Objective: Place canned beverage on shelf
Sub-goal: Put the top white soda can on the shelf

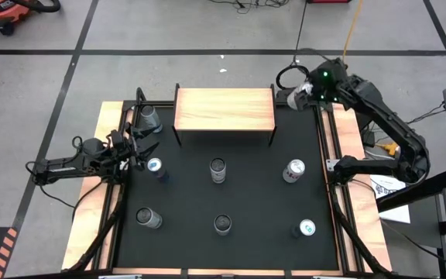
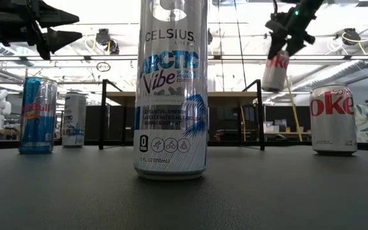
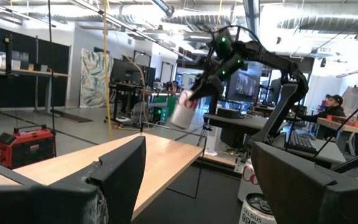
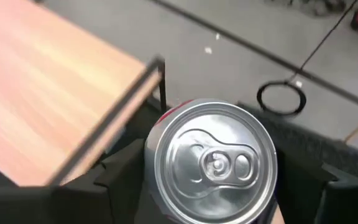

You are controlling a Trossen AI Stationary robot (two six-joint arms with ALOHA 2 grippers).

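Right pincer (image 1: 300,94) grips a can (image 4: 213,163), seemingly just beside the shelf (image 1: 224,109).

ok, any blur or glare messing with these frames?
Right wrist view: shelf smeared by blur, held can top sharp. Low view: bright ceiling lights behind, Celsius can fills the centre, cropped at top. Left wrist view: own fingers soft and dark, the can in the right gripper blurred. High view: evenly lit.
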